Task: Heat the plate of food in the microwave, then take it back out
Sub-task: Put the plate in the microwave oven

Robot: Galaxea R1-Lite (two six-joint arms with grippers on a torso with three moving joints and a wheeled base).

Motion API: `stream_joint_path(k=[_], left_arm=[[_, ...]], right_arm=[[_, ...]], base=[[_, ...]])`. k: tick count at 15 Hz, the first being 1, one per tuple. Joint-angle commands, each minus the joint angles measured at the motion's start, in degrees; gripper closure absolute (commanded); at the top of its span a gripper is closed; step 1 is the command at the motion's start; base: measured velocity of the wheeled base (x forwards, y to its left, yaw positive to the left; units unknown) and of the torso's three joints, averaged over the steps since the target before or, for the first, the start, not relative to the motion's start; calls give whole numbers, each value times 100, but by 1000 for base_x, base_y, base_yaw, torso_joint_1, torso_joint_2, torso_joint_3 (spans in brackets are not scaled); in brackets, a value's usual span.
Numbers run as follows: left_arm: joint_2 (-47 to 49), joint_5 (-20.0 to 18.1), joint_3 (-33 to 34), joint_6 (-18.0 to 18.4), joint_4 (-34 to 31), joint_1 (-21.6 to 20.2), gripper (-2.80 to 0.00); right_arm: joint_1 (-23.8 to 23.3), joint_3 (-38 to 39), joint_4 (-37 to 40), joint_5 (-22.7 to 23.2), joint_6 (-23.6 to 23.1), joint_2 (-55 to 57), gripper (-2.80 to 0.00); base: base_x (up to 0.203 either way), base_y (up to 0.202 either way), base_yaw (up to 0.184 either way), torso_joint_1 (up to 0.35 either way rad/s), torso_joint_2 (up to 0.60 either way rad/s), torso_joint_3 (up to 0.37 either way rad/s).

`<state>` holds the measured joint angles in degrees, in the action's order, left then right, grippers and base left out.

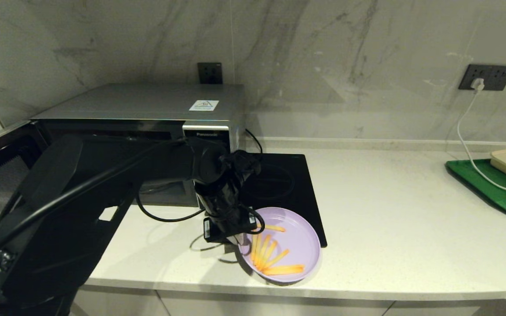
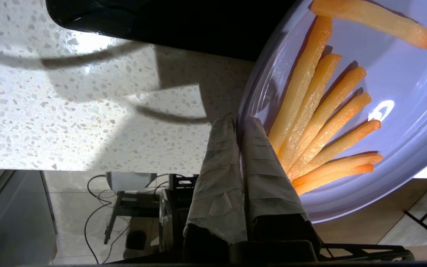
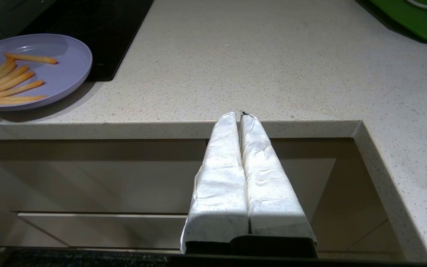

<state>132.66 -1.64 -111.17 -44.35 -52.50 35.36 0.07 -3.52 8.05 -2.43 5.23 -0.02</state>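
While the microwave (image 1: 139,131) door hangs open, we pinch the plate of food (image 1: 294,239) by its rim with our left gripper (image 2: 240,122) on the counter (image 1: 389,210) (right gripper (image 3: 241,115) closed, empty). Heating isn't done yet, we think.

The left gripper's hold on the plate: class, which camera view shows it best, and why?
The left wrist view: the left gripper is shut on the plate of food, pinching its rim. The head view hides the fingertips behind the wrist; the right wrist view shows only the plate.
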Motion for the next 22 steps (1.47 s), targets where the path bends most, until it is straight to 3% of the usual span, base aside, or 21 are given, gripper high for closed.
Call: stream_joint_path(k=[1,4,14,18,22], left_arm=[[-93,-166,29,-29,-20,-19,0],[-295,-679,71,-24,-20,-149,0],[-1694,-1120,1502,-25,30,-478,0],[-2562,-1886,2286,-21,126,-1086,0],[-3328,-2023,3600,94,606,-1765,0]], right_arm=[[1,1,4,-4,4,2,0],[1,1,4,-4,4,-6,0],[1,1,4,-4,4,-5,0],[1,1,4,-4,4,-5,0],[1,1,4,-4,4,-6,0]], base=[[0,0,0,0,0,0],[0,0,0,0,0,0],[0,0,0,0,0,0],[0,0,0,0,0,0],[0,0,0,0,0,0]])
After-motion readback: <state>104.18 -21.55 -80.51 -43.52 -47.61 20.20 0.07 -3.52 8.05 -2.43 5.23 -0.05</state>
